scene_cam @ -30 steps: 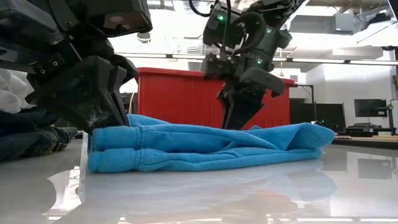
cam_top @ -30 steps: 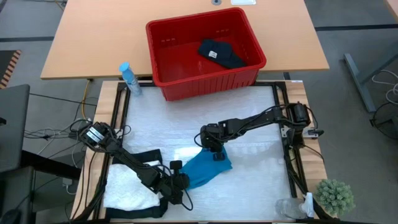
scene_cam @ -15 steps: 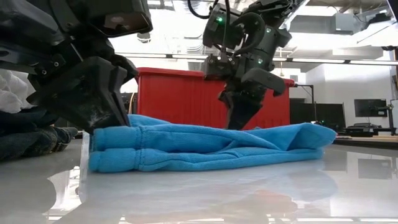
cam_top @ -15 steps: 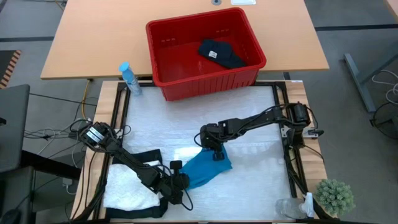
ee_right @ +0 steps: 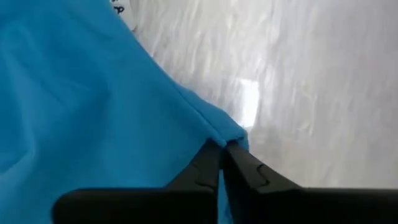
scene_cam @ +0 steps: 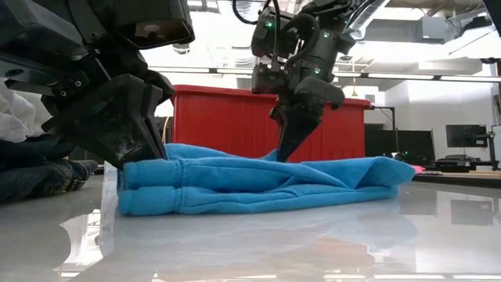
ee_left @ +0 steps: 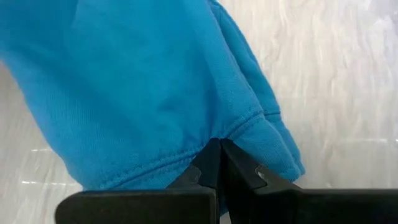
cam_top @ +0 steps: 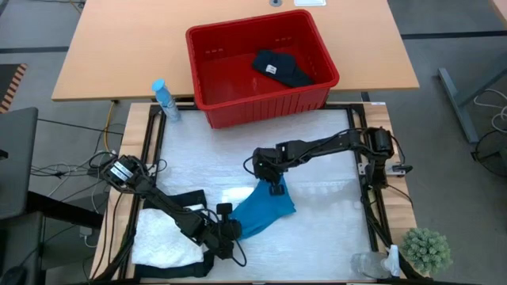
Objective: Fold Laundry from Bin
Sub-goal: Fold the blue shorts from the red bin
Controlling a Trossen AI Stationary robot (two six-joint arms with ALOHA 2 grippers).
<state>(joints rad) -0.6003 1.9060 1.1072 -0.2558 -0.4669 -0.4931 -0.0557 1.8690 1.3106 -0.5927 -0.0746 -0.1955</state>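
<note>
From above, the blue cloth (cam_top: pixel 264 210) is lying on the white table cover (cam_top: pixel 317 150) near the front middle, with both arms working on it. The right gripper (cam_top: pixel 275 188) is pinching the far corner of the cloth, and the left gripper (cam_top: pixel 224 231) is pinching its near left edge. The red bin (cam_top: pixel 207 79) is sitting at the back of the table with one dark garment (cam_top: pixel 282 69) inside it. A white crinkled cloth (cam_top: pixel 164 237) is resting on black garments (cam_top: pixel 186 204) at the front left, just beside the left arm. A blue spray bottle (cam_top: pixel 164 100) is standing left of the bin.

At table height, the cloth is lying in soft rolled layers. The left gripper (scene_cam: pixel 145 163) is pressing down on its end, and the right gripper (scene_cam: pixel 283 153) is pulling up from its top edge with its fingers closed on a small peak of fabric.

Past the left wrist, that arm's fingers (ee_left: pixel 211 163) are shut tight on the stitched hem of the cloth.

Past the right wrist, the fingers (ee_right: pixel 219 160) are closed on a pointed corner of the cloth above the white cover.

The step in hand looks like folding the blue piece, both corners gripped. The next move probably calls for the right arm lifting its corner slightly while the left arm holds still, keeping the fabric taut so that it is not bunching.
</note>
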